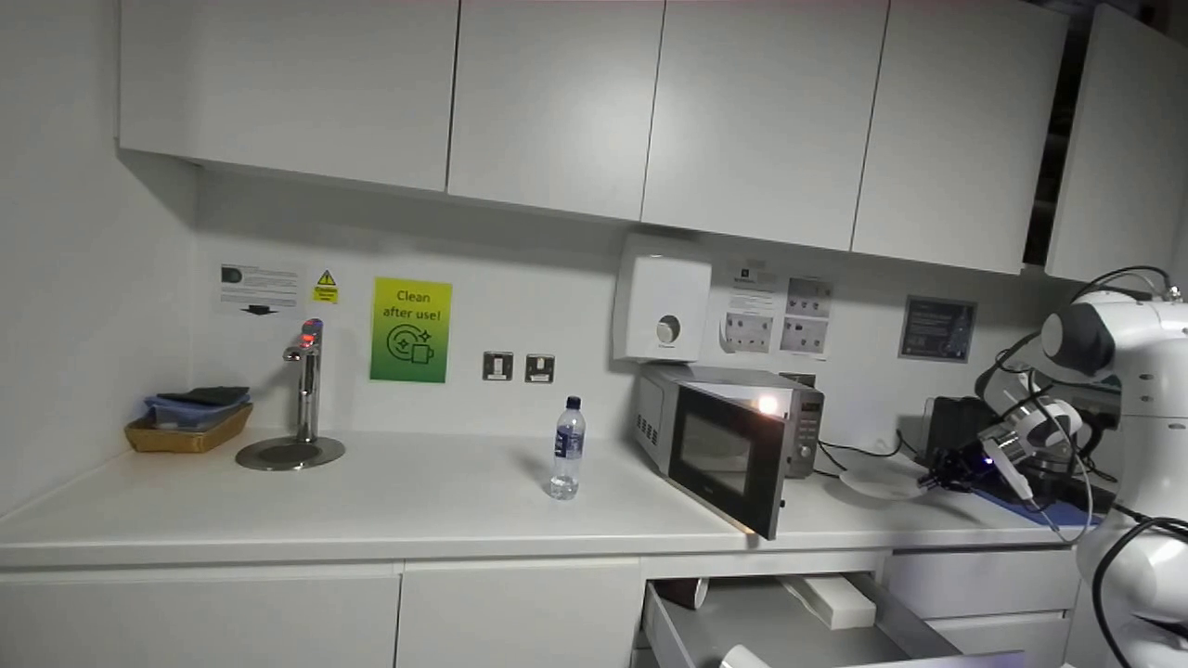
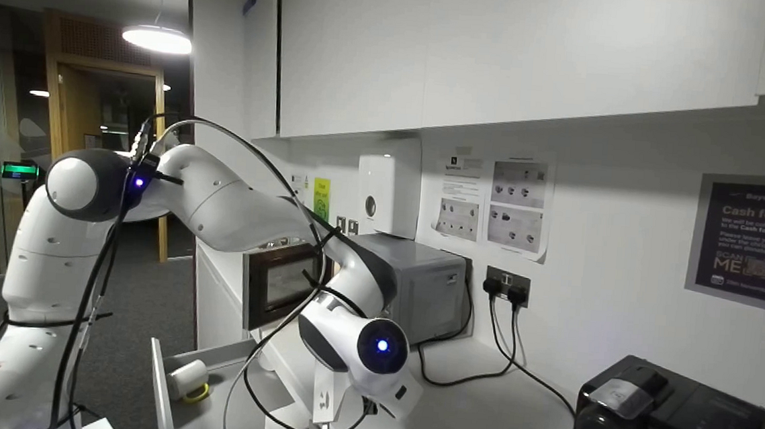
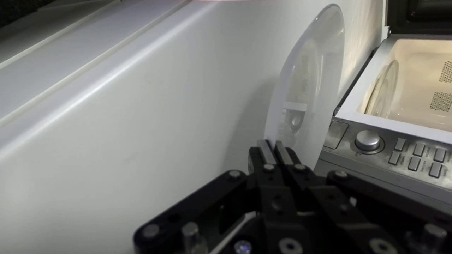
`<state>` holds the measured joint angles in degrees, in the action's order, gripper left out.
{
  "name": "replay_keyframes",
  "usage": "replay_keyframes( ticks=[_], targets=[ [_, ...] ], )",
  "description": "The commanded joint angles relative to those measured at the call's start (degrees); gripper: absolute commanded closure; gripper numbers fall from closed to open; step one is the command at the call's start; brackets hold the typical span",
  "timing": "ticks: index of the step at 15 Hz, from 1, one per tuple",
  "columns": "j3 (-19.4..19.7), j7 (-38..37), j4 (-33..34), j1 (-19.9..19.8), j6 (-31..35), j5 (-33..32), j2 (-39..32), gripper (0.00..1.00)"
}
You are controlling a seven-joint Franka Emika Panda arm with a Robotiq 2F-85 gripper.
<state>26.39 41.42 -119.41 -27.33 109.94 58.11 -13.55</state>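
Note:
My gripper (image 3: 272, 144) is shut on the rim of a white plate (image 3: 314, 88) in the wrist view. The plate stretches out from the fingertips, just above the counter, with a shadow beside it. In an exterior view the plate (image 1: 882, 482) shows pale at the tips of the dark gripper (image 1: 928, 482). The microwave (image 1: 715, 380) stands close to the plate with its door (image 1: 729, 455) swung open. In the wrist view its lit inside shows a glass turntable (image 3: 383, 88). In an exterior view (image 2: 359, 354) the wrist hides the gripper and plate.
An open drawer (image 1: 668, 631) below the microwave holds mugs (image 2: 188, 379) and a white box (image 1: 835, 601). A water bottle (image 1: 567, 450) stands left of the microwave. A tap (image 1: 308, 380), a basket (image 1: 186, 436), a black coffee machine (image 2: 671, 423) and cables (image 2: 465, 382) also show.

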Motion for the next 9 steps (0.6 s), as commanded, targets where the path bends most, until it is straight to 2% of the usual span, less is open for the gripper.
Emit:
replay_keyframes(
  ticks=[1, 9],
  targets=[
    [-1.1, 1.5, 3.4, -2.8, -3.8, 1.3, -2.1, 0.99],
    [-2.2, 4.3, 4.4, -4.5, -5.4, 1.7, -4.3, 0.99]
  ],
)
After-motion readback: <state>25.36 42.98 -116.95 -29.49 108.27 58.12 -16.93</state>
